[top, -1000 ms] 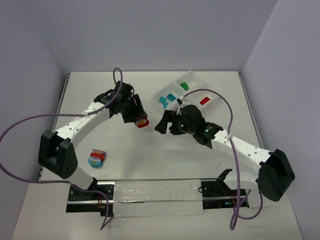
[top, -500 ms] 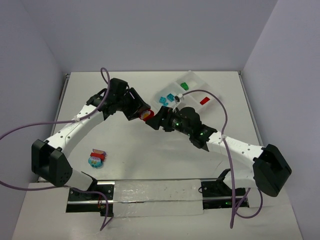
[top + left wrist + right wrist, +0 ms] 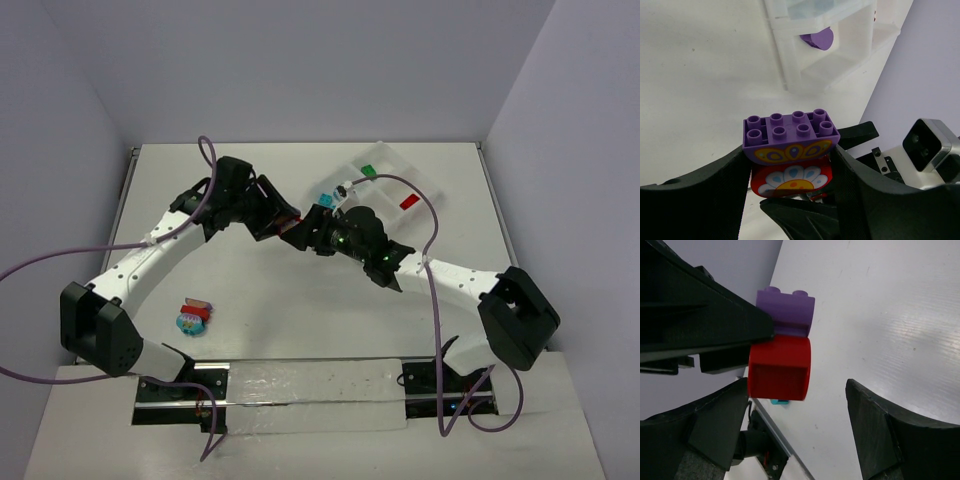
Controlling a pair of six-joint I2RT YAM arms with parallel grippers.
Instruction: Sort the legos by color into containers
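Observation:
My left gripper (image 3: 790,172) is shut on a two-brick lego clump: a purple brick (image 3: 790,131) stacked on a red brick (image 3: 790,181), both with flower prints. In the top view the two grippers meet mid-table, left gripper (image 3: 283,221) and right gripper (image 3: 306,231). My right gripper (image 3: 797,427) is open around the red brick (image 3: 780,367); the brick sits beside its left finger (image 3: 710,425), with a wide gap to the other. The purple brick (image 3: 787,310) lies beyond. The clear tray of containers (image 3: 392,158) holds a green lego (image 3: 368,171), a red one (image 3: 408,201) and teal ones (image 3: 322,200).
A second mixed clump (image 3: 192,316) lies on the table near the left arm's base. The left wrist view shows the tray wall (image 3: 790,60) and a purple piece (image 3: 817,39) in one compartment. The right arm covers the tray's near corner.
The left arm carried the clump right and the right arm reached left to meet it. The right jaws have narrowed around the red brick.

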